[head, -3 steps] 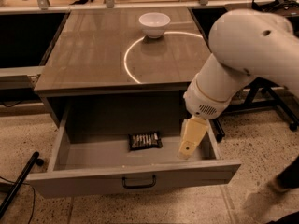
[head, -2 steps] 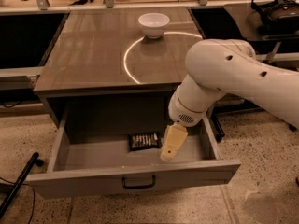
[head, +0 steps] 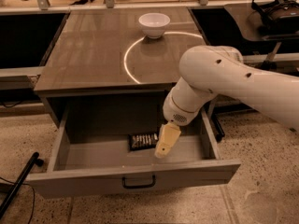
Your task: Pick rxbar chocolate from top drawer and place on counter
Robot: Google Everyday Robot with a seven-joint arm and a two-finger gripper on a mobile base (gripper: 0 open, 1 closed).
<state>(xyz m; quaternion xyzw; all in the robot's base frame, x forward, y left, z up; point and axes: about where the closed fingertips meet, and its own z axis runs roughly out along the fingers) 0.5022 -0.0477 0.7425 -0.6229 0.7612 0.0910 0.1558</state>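
Observation:
The top drawer [head: 135,180] is pulled open below the counter [head: 88,55], with its dark bail handle at the front centre. The rxbar chocolate [head: 143,141], a dark wrapper with light lettering, lies flat on the drawer floor near the middle. My gripper [head: 164,146], with cream-coloured fingers, hangs from the white arm [head: 219,80] inside the drawer. Its tip is just right of the bar's right end, close above the drawer floor. It holds nothing that I can see.
A white bowl [head: 154,24] stands at the back of the counter on the bright curved line. A dark desk with a headset [head: 275,10] is at the far right. A black pole [head: 18,183] lies on the speckled floor at the left.
The arm has swung left and down into the drawer, bringing the gripper from the drawer's right side to right beside the bar. The bar has not moved.

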